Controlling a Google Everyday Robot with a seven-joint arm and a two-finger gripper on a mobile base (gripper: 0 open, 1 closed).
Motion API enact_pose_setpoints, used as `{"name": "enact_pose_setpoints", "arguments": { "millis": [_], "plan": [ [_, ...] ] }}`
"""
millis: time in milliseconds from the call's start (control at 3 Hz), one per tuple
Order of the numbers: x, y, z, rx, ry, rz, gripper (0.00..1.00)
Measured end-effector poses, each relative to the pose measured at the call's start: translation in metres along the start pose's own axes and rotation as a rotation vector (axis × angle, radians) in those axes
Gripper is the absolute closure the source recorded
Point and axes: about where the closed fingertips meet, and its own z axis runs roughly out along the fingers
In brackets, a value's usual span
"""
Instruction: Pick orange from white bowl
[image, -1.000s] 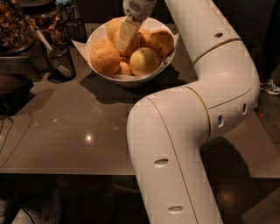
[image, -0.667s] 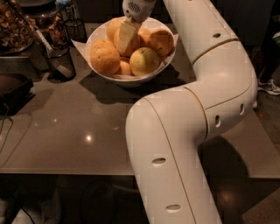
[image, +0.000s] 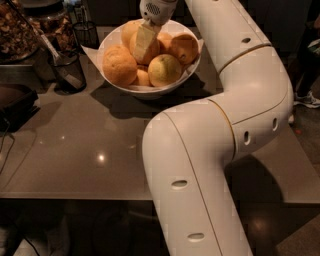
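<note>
The hand (image: 145, 42) hangs low over the white bowl (image: 155, 90), down among the fruit near the middle of the pile. You cannot tell from here whether it is apart or together. The orange (image: 184, 48) lies near the bowl's middle, at the hand's fingers and touching the yellow-green fruit (image: 164, 70) in front of it. You probably have the hand at that 1 fruit, not the bumpy paler orange (image: 119, 65) on the left. Make sure the hand is closed across its widest part, then lift vertically so no neighbour rolls out onto the surface (image: 75, 150).
</note>
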Motion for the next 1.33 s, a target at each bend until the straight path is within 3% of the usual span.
{"name": "enact_pose_setpoints", "arguments": {
  "millis": [667, 1000, 1333],
  "plan": [
    [-0.02, -0.01, -0.045, 0.09, -0.135, -0.038, 1.0],
    [-0.022, -0.004, -0.063, 0.08, -0.211, -0.079, 1.0],
    [-0.027, -0.004, -0.06, 0.083, -0.216, -0.087, 1.0]
  ]
}}
